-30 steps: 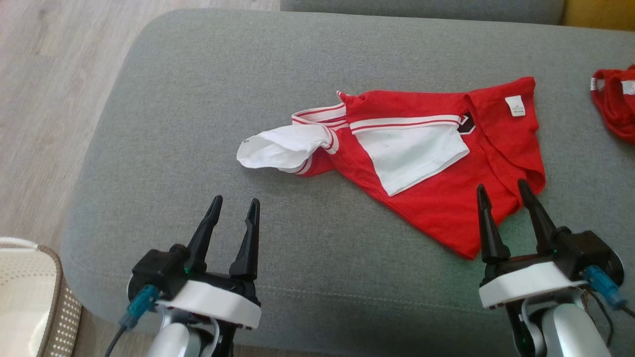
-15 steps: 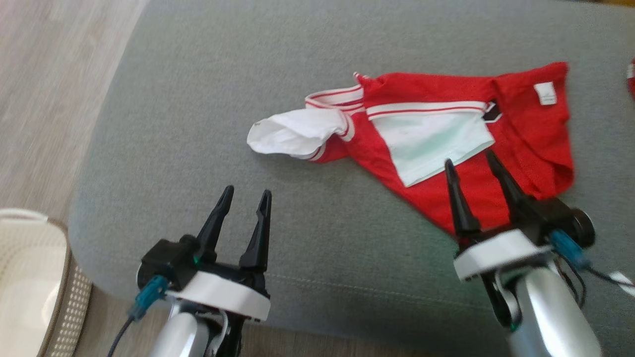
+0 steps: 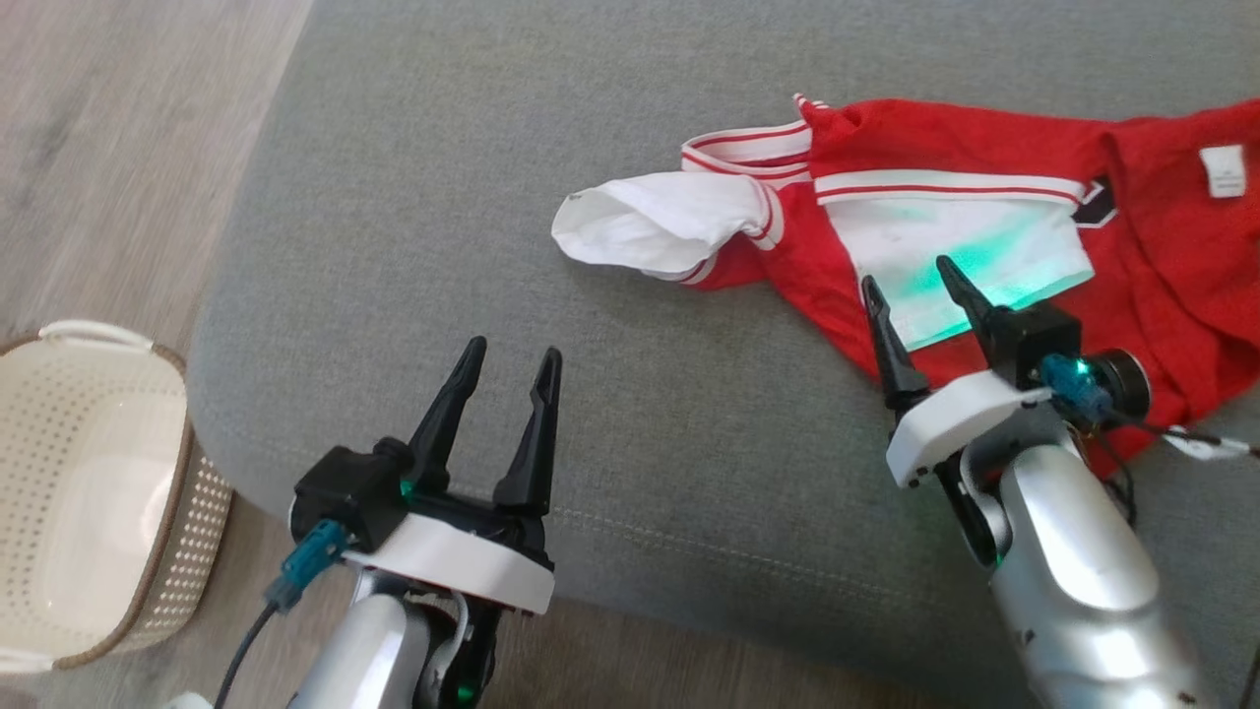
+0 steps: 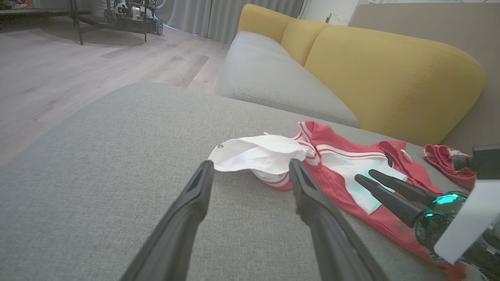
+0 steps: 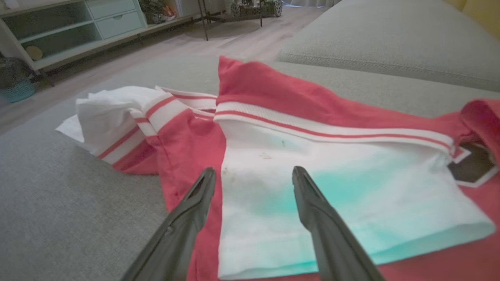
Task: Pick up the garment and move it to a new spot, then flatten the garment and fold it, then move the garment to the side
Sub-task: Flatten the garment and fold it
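Right jaws, spread wide, hover over the near edge of the crosswise red garment point(image 3: 935, 128); left jaws, likewise spread, sit farther off.

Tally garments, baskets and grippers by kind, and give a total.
Garments: 2, the shirt and a small red garment
Baskets: 1, the basket
Grippers: 2, the left gripper and the right gripper
Total: 5

You've a cream perforated basket point(image 3: 182, 551) on the wooden floor point(image 3: 118, 118) left of the grey cushion point(image 3: 492, 177), with a yellow backrest point(image 4: 390, 78) beyond it.
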